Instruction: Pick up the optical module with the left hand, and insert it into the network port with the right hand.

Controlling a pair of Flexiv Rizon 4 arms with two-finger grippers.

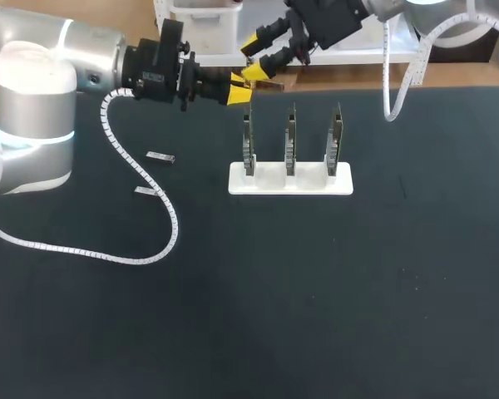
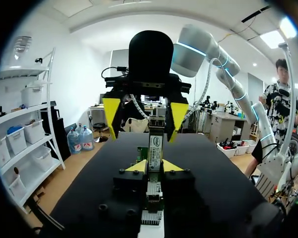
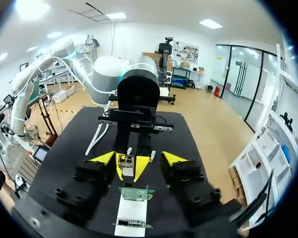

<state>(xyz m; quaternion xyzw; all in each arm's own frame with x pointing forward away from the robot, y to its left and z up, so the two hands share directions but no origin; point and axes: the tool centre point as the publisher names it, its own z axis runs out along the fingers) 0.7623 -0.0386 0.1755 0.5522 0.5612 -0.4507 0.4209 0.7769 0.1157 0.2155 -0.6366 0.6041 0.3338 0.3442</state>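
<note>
1. Spares nearest me: one loose module (image 1: 160, 157) and a second loose module (image 1: 145, 191) lie flat on the table (image 1: 316, 299), on my left side. They are well apart from both grippers and untouched.
2. Next out is the white stand (image 1: 270, 179) with three boards (image 1: 290, 141) held upright in it, side by side. I take it the network port is on one of these, but it is too small to make out. Nothing is plugged in that I can see.
3. Beyond the stand, the left gripper (image 1: 239, 87) hangs above the table's far edge. It is pinching the optical module (image 2: 155, 146), both yellow tips on its sides. The module is off the table and sticks out ahead of the fingers. Pick-up is done, I'd say.
4. Farthest out, the right gripper (image 1: 256, 56) faces the left one head-on. Its fingers are spread wide, one on each side of the module's free end. In the left wrist view neither looks to touch it, so there is no grip yet.
5. My read on progress is mid-handover, roughly the halfway mark.
6. What's left is for the right gripper to close on the module, the left to let go, then the carry down to a board and the push into the port. Insertion has not started.
</note>
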